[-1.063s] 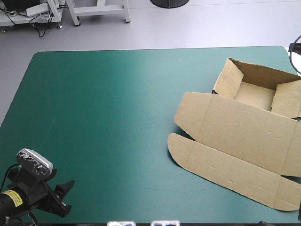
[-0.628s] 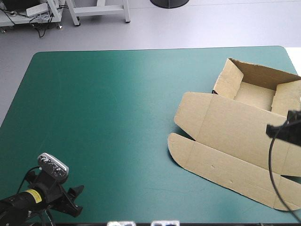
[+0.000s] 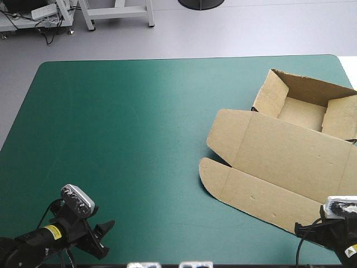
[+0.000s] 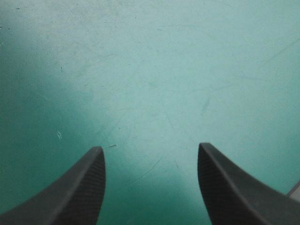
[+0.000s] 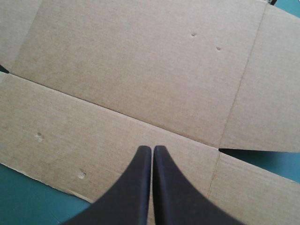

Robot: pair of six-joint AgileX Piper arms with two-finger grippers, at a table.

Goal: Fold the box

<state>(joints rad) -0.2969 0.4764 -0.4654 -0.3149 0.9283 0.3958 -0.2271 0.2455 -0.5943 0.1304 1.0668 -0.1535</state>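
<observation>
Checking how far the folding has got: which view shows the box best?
The high view: nearly the whole box shows, walls raised at the far end, lid flat. The right wrist view shows only flat panels beneath the shut right gripper; the left wrist view, only cover.

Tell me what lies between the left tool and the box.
Only bare teal-green cover, as the high view shows; the left tool and the box stand well apart.

the box [image 3: 279, 151] is cut off at the high view's right edge.
</observation>
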